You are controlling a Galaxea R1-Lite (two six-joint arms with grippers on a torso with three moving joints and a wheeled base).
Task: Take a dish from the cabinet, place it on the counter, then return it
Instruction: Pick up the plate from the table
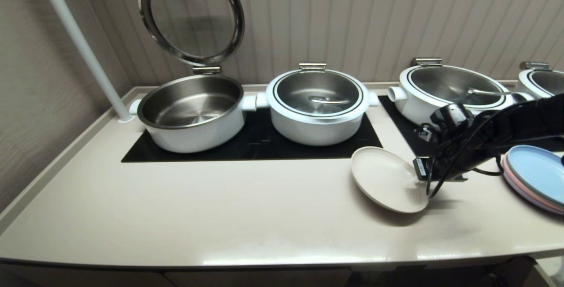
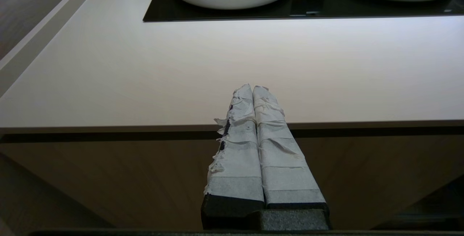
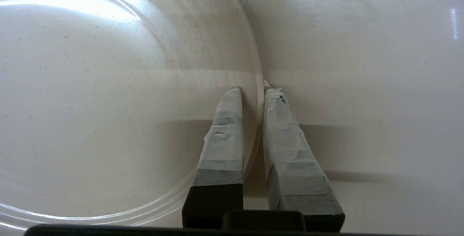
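The cream-white dish (image 1: 385, 177) is held tilted over the glossy beige counter (image 1: 220, 207), right of the middle. My right gripper (image 1: 418, 183) reaches in from the right and is shut on the dish's right rim. In the right wrist view one taped finger lies inside the dish (image 3: 108, 102) and the other outside, with the rim pinched in my right gripper (image 3: 252, 89). My left gripper (image 2: 252, 87) is shut on nothing, held just off the counter's front edge (image 2: 145, 125). Of the cabinet, a plain front panel (image 2: 108, 178) and, at the bottom right, an open part show under the counter.
Several white pots stand on black glass panels (image 1: 251, 143) at the back; the left one (image 1: 191, 113) has its lid raised. A stack of blue and pink plates (image 1: 535, 181) sits at the right edge, close by my right arm. A white pole (image 1: 83, 44) rises at back left.
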